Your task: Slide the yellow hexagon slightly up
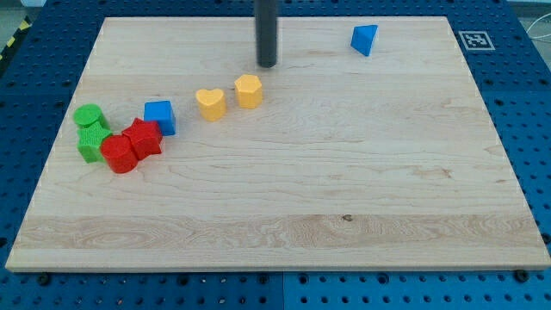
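The yellow hexagon [249, 90] lies on the wooden board [344, 172], left of centre in the upper half. A yellow heart [211, 103] lies just to its left, a small gap apart. My tip [267, 65] is above and slightly right of the yellow hexagon, a short gap from it, not touching.
A blue cube [160, 116] lies left of the heart. Two red blocks [143, 139] [119, 154] touch each other below-left of it. Two green blocks [89, 115] [91, 142] sit at the far left. A blue triangle [364, 39] lies near the view's top right.
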`<state>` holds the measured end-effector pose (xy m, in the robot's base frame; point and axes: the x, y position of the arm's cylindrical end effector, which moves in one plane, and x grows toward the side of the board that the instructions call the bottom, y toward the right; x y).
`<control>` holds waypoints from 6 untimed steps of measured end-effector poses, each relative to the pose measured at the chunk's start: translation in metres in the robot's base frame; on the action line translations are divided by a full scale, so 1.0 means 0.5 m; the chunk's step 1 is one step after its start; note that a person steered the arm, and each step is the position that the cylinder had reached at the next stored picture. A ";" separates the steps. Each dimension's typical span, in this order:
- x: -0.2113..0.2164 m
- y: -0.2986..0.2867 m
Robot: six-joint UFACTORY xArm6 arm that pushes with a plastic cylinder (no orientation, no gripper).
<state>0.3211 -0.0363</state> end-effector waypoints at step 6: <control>0.307 -0.043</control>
